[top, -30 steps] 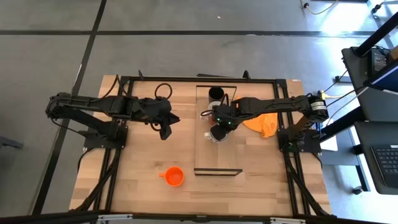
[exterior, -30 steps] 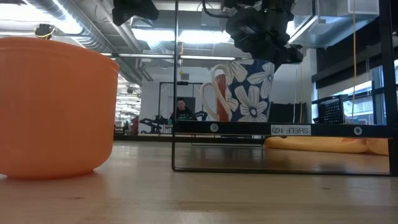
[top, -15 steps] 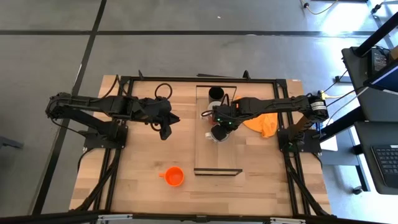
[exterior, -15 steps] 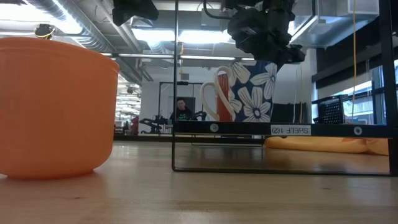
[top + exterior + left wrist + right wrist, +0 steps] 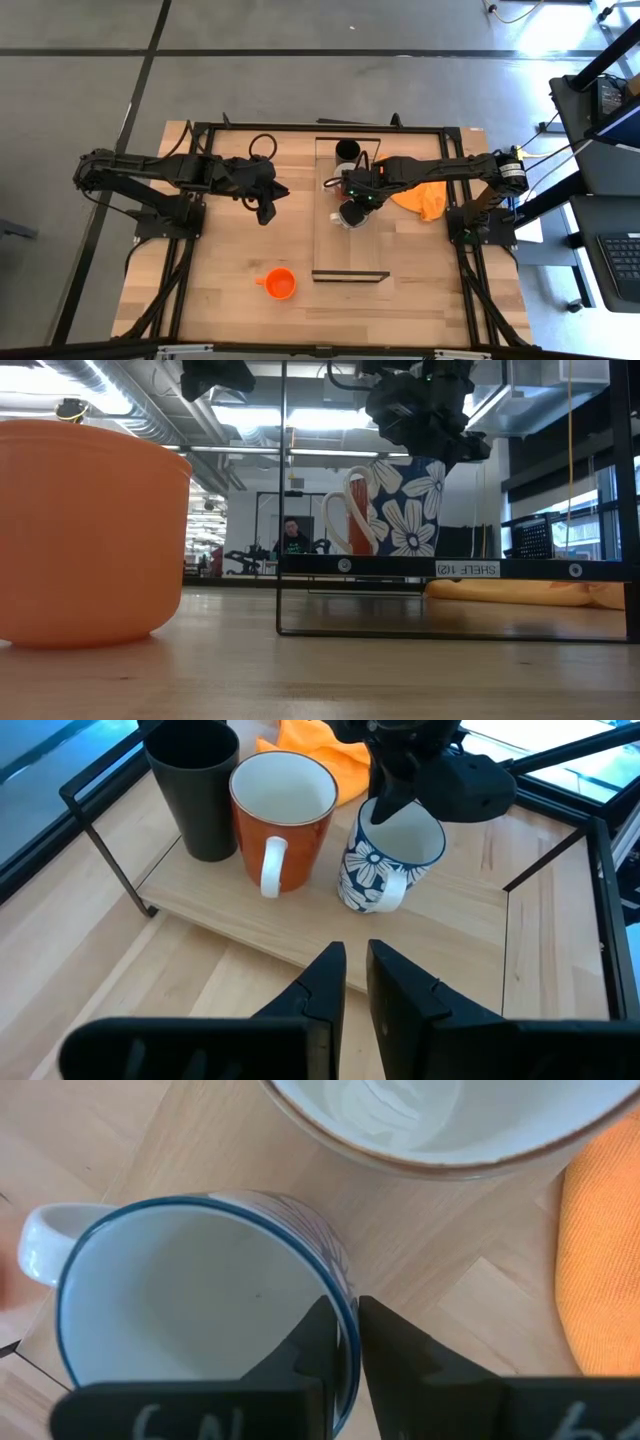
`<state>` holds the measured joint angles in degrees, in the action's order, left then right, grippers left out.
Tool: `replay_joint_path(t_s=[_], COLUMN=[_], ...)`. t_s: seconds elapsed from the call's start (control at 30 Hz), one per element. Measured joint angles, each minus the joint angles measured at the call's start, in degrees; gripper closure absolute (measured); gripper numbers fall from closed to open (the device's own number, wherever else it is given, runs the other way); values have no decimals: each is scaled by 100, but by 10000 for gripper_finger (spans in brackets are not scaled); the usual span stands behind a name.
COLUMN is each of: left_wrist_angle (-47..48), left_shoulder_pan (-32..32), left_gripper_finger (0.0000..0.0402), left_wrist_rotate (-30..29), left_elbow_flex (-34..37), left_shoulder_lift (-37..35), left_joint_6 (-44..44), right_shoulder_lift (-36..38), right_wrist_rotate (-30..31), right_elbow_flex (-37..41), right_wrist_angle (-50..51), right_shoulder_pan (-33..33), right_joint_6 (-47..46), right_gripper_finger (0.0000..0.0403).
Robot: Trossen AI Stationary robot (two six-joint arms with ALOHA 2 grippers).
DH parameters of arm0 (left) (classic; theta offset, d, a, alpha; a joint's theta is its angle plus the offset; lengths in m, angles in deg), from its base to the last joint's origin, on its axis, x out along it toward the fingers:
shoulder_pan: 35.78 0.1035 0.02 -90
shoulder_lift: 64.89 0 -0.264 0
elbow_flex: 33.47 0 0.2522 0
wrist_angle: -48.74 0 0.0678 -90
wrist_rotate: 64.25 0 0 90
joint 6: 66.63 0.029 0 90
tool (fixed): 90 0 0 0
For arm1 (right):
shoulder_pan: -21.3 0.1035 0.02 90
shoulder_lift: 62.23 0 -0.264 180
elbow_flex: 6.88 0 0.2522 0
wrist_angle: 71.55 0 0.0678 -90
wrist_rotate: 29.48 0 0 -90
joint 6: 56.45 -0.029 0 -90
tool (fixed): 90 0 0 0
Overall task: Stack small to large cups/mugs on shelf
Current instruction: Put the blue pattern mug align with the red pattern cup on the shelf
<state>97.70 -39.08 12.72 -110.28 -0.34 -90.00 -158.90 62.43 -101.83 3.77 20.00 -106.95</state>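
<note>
On the shelf [image 5: 350, 250] stand a black tumbler [image 5: 195, 785], an orange mug with a white handle and white inside [image 5: 283, 815], and a blue-and-white floral mug [image 5: 385, 870]. My right gripper [image 5: 395, 795] is above the floral mug [image 5: 180, 1310] and shut on it. An orange cup [image 5: 279, 284] sits on the tabletop near the near edge, left of the shelf; it looms large in the low view [image 5: 85, 530]. My left gripper [image 5: 267, 210] hovers shut over the table, left of the shelf, and holds nothing. My right gripper pinches the floral mug's rim [image 5: 345, 1305] on the side away from its handle [image 5: 40, 1240], with one finger [image 5: 315, 1345] inside the mug and the other [image 5: 395, 1350] outside. It comes from above, pointing down. The mug is upright, and its base appears to rest on the shelf board [image 5: 450, 920].
An orange cloth [image 5: 425, 198] lies on the table right of the shelf, under my right arm. The shelf's thin black frame [image 5: 282, 510] rises at its near end. Bare shelf board stretches from the floral mug toward the near edge.
My right gripper and the floral mug shifted a little toward the table's right early in the second, then kept still. The left arm has not moved.
</note>
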Motion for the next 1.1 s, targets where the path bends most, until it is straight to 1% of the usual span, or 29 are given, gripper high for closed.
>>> replay_joint_path(t_s=[0.4, 0.73, 1.1], left_wrist_angle=[0, 0, -2], left_shoulder_pan=[0, 1, 1], left_gripper_finger=[363, 363, 363], left_wrist_rotate=[-2, -2, -2], left_elbow_flex=[0, 0, 0], left_shoulder_lift=[0, 0, 0], left_joint_6=[104, 104, 106], right_shoulder_lift=[7, 15, 15], right_wrist_rotate=[-2, -9, -15], right_elbow_flex=[0, 0, -22], right_wrist_angle=[0, -15, 142], right_shoulder_pan=[-2, -2, -2], right_joint_6=[-22, -22, -22], right_gripper_finger=[356, 314, 311])
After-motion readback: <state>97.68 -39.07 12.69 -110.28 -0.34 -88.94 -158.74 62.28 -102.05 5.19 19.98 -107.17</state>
